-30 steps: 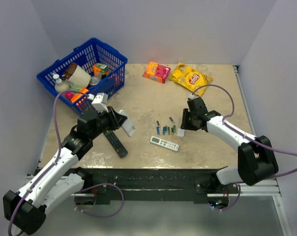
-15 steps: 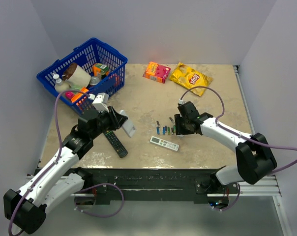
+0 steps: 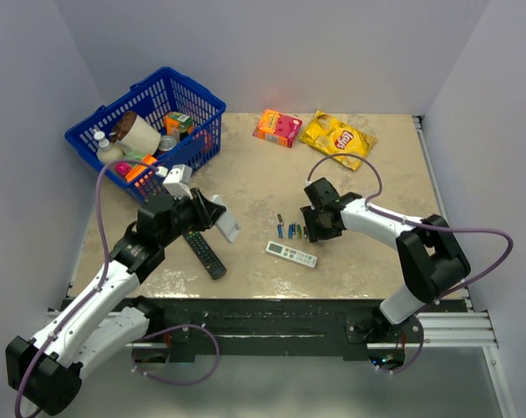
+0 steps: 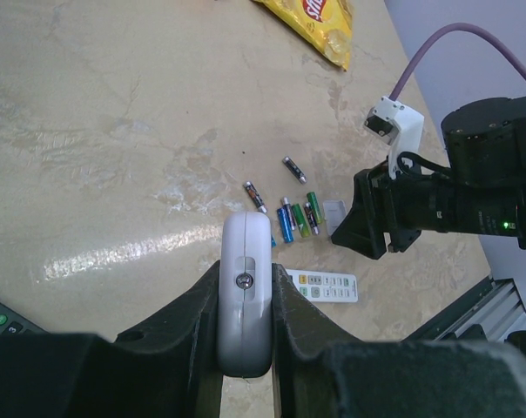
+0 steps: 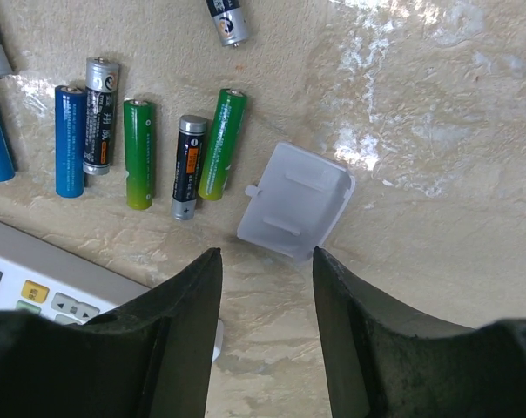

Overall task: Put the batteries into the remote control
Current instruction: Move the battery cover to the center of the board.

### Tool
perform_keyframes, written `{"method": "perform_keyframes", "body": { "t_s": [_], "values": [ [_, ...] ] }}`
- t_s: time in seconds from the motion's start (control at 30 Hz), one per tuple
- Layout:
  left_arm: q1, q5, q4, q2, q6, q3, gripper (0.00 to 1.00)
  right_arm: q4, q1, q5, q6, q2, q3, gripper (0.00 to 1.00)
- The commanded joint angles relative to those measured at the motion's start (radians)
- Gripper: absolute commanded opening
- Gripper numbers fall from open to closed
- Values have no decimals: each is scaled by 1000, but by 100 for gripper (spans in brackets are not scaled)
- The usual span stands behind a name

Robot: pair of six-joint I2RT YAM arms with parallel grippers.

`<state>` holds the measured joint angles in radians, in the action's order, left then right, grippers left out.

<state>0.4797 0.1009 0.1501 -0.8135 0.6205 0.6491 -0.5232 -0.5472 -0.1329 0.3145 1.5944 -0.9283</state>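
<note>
Row of slim blue, green and grey batteries (image 5: 138,152) lies left of your right gripper (image 5: 265,259) (jaws parted, empty), axes parallel to its fingers; your left gripper (image 4: 246,292) clamps the short white remote control (image 4: 246,248).

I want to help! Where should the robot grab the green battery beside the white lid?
From straight above, pinching across its end farthest from the slim remote: the green battery lies flat, and there the grey battery beside it leaves room.

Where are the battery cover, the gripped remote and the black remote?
battery cover (image 5: 295,212), right wrist view, its middle.
gripped remote (image 4: 246,322), left wrist view, its narrow edge.
black remote (image 3: 205,254), top view, its middle.
</note>
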Motion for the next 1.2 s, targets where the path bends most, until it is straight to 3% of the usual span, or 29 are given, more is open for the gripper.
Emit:
{"method": "perform_keyframes", "body": {
  "t_s": [0.0, 0.43, 0.77, 1.17],
  "values": [
    [-4, 6, -32, 16, 4, 46, 0, -29, -5, -22, -26, -7, -46, 49],
    [-4, 11, -37, 13, 5, 47, 0, -58, -48, 194, 1, 41, -64, 44],
    [-6, 13, -35, 17, 7, 47, 0, -104, -48, -11, -81, -14, -152, 42],
    [-4, 2, -9, 39, 7, 53, 0, -29, -36, -33, -115, 110, -135, 39]
  ]
}}
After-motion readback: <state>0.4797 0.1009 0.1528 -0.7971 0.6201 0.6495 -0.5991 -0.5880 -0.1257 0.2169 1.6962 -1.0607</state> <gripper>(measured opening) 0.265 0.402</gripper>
